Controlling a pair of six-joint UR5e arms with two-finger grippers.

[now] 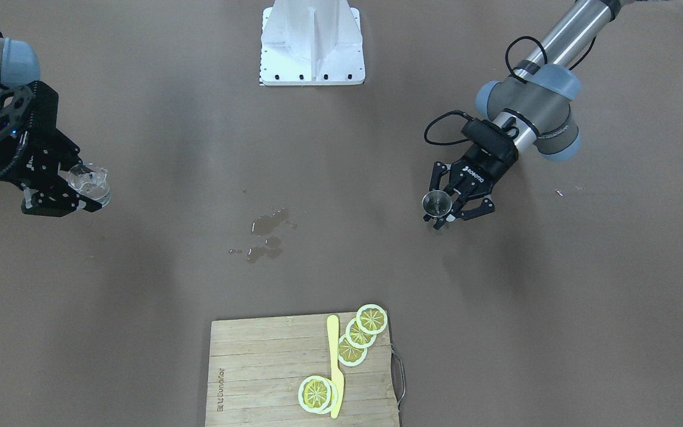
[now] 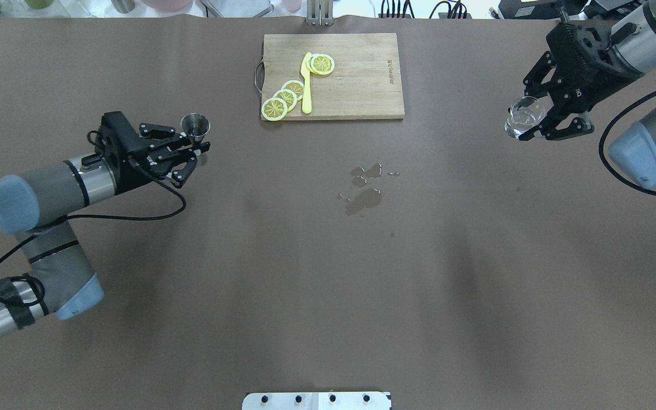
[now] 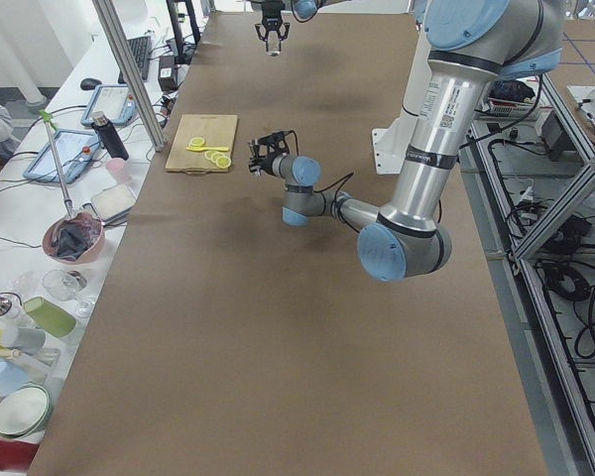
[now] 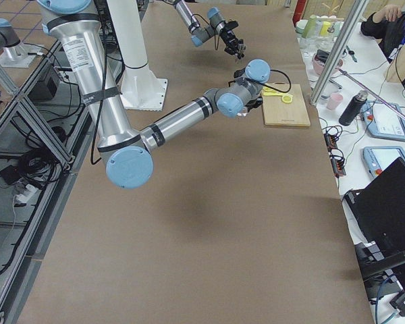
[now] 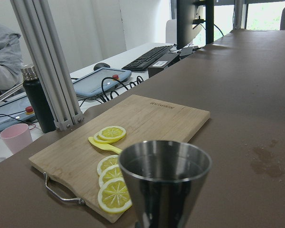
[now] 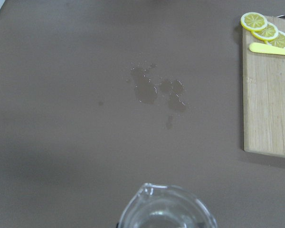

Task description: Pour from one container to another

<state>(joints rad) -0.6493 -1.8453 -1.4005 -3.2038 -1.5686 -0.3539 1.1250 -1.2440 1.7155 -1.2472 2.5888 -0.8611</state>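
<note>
Left gripper (image 2: pixel 195 147) is clamped on the stem of a small stainless-steel cone-shaped measuring cup (image 2: pixel 195 125), held upright at the robot's left side of the brown table (image 2: pixel 282 285). Right gripper (image 2: pixel 537 122) is clamped on a small clear glass pouring cup with a spout (image 2: pixel 521 114) at the opposite side, so the 2 vessels are well apart. Between them, near the table's middle, lies a patch of spilled clear liquid (image 2: pixel 364 192). Beyond it, at the far edge, sits a rectangular wooden cutting board with a metal handle (image 2: pixel 362 80), carrying yellow lemon slices (image 2: pixel 284 99) and a yellow plastic knife (image 2: pixel 306 85).
</note>
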